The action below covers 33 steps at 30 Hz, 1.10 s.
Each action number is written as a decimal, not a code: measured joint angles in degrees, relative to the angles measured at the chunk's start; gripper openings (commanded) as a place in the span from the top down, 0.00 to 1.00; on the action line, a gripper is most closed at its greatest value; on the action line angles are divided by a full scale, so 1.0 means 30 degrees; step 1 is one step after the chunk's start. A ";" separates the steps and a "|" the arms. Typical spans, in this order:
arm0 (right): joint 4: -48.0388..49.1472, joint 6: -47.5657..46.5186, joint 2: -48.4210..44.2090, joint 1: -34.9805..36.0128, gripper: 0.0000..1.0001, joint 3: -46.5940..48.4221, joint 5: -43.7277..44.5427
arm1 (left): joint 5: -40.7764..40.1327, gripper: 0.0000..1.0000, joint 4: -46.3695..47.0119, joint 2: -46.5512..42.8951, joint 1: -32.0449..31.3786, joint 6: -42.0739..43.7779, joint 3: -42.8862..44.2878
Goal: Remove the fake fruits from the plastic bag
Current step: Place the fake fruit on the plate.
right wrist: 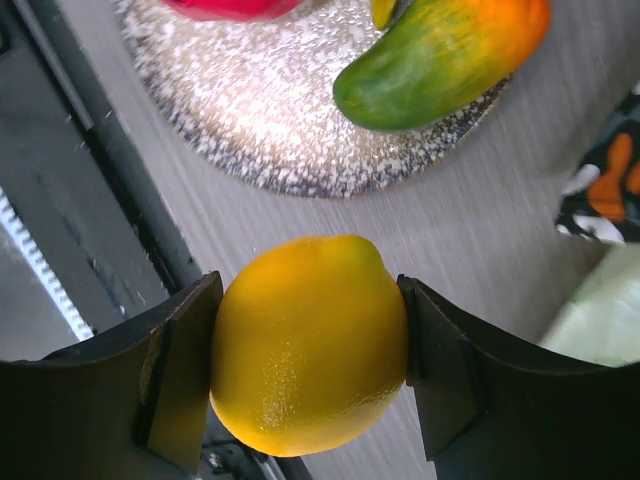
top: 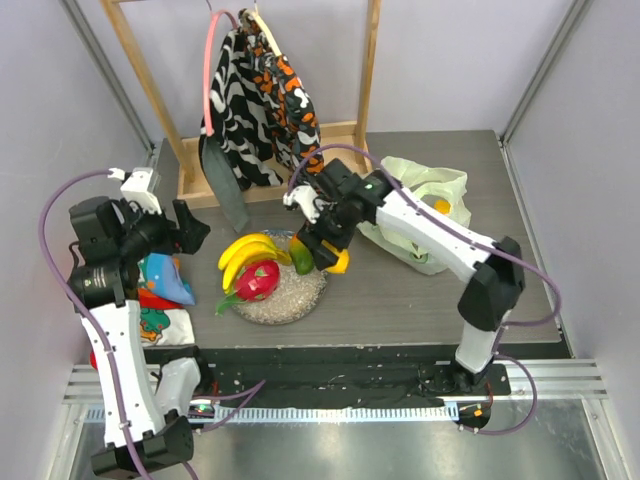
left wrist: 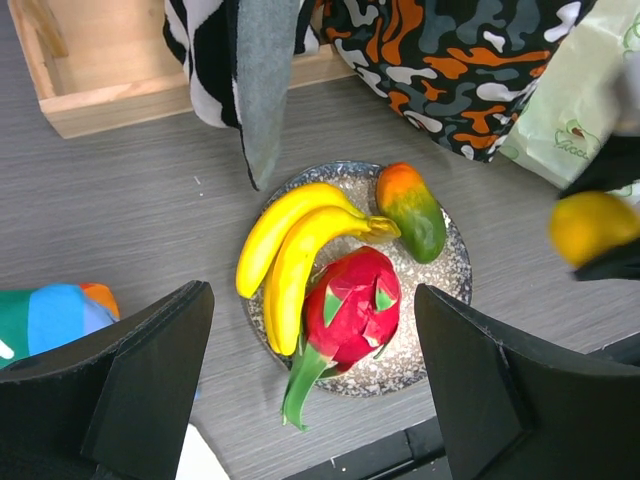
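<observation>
My right gripper (top: 332, 252) is shut on a yellow lemon (right wrist: 308, 340) and holds it above the table just right of the speckled plate (top: 290, 300). The lemon also shows in the left wrist view (left wrist: 592, 226). On the plate lie a yellow banana bunch (top: 246, 254), a pink dragon fruit (top: 257, 281) and a red-green mango (top: 301, 252). The pale-green plastic bag (top: 430, 205) lies at the back right, behind the right arm. My left gripper (top: 190, 232) is open and empty, left of the plate, with its fingers (left wrist: 150, 380) framing the dragon fruit (left wrist: 352, 308).
A wooden rack (top: 290, 140) with patterned black-orange-white cloth (top: 270, 100) stands at the back. Colourful cloth items (top: 165, 285) lie at the left by the left arm. A black rail (top: 330, 365) runs along the near table edge.
</observation>
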 measured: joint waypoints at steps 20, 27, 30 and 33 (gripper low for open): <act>0.2565 0.5129 0.6309 0.3126 0.56 0.1858 0.3351 | -0.0386 0.12 -0.1464 -0.2266 0.0000 0.0940 -0.0357; 0.2550 0.7300 0.4830 0.1734 0.56 -0.0583 0.3628 | -0.0393 0.12 -0.1508 -0.2229 0.0000 0.0962 -0.0357; 0.2659 0.7715 0.4962 0.1515 0.52 -0.0605 0.3650 | -0.0401 0.12 -0.1537 -0.2149 0.0000 0.0969 -0.0357; 0.2798 0.7978 0.5268 0.1581 0.47 -0.0532 0.3694 | -0.0423 0.12 -0.1545 -0.1989 0.0000 0.0969 -0.0357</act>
